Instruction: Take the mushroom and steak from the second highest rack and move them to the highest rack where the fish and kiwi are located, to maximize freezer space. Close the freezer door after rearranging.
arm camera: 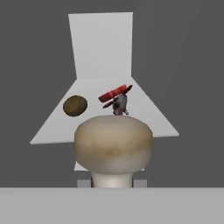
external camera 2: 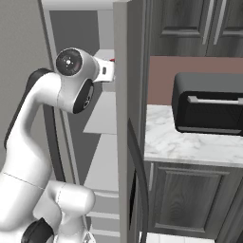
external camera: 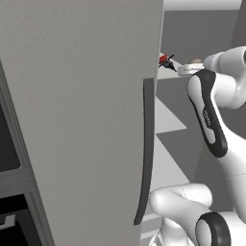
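Right at the tool: mushroom (arm camera: 113,144), upright.

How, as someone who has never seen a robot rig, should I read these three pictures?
A white robot arm reaches into an open freezer, past its grey door. Two pictures come from cameras on its base, behind it to the left and right. The third looks along its hand. There the tan mushroom sits close up, apparently held by the hand. Beyond it, a pale shelf carries a brown kiwi, a red steak and a dark fish.
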Tool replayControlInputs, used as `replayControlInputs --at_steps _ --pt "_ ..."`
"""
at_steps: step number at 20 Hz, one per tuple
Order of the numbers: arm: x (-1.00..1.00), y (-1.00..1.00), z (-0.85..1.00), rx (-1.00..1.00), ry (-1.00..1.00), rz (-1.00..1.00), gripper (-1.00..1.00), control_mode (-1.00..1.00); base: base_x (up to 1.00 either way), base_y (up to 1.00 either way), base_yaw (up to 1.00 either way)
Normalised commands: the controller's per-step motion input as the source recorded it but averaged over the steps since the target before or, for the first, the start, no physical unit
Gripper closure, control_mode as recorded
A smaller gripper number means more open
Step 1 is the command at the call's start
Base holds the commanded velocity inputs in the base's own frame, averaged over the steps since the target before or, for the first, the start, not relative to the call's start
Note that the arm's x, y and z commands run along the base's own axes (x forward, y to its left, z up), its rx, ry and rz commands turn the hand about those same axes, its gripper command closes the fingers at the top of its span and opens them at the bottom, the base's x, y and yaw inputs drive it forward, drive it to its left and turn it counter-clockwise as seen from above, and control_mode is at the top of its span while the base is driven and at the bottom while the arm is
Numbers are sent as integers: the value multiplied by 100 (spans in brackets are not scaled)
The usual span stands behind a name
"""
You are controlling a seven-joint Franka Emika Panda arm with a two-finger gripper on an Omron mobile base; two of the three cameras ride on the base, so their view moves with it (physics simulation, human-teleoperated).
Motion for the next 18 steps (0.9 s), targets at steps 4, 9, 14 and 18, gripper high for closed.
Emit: replayControlInputs --at_steps 4,9,14,18 --pt "46 1 11 1 -3 0 100 -100 0 0 0" --pt "50 0 11 4 0 0 100 -100 0 0 0" --pt "54 0 1 5 0 0 100 -100 0 0 0" --pt "52 0 0 1 0 0 100 -100 0 0 0"
